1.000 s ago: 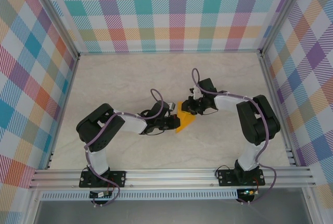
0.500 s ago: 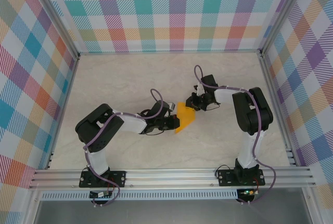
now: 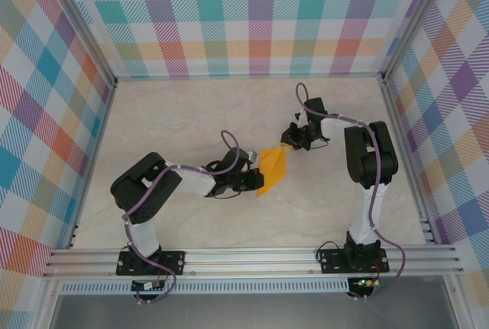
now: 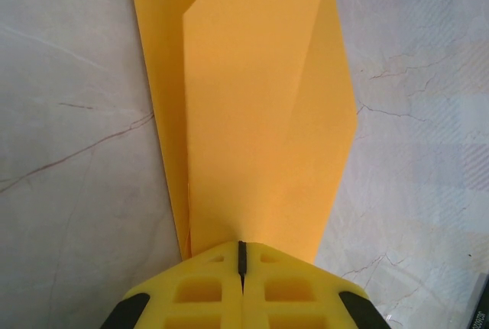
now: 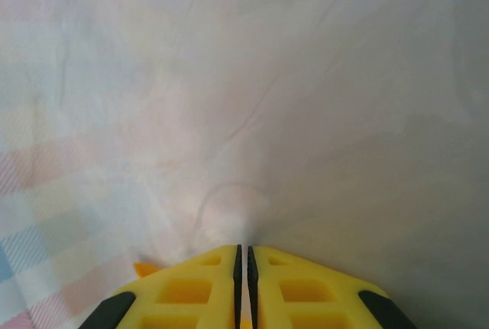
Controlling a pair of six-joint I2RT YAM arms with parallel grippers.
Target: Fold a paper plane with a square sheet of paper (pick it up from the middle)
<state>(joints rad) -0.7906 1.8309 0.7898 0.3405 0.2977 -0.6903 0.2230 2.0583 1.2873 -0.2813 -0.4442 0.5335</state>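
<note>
The left gripper (image 4: 241, 256) pinches the near end of the square sheet of paper (image 4: 260, 115), which is already creased to a narrow point and sits mid-table (image 3: 191, 115). The right gripper (image 5: 242, 256), its jaws slightly open and holding nothing, is near the far tip. I judge the left must hold firmly while the right presses along the fold.

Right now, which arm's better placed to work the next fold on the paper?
Right, probably. The left fingers are shut on one end of the folded paper, anchoring it. The right fingers are slightly open, hold nothing, and hang just beside its far corner, free to press or regrip.
</note>
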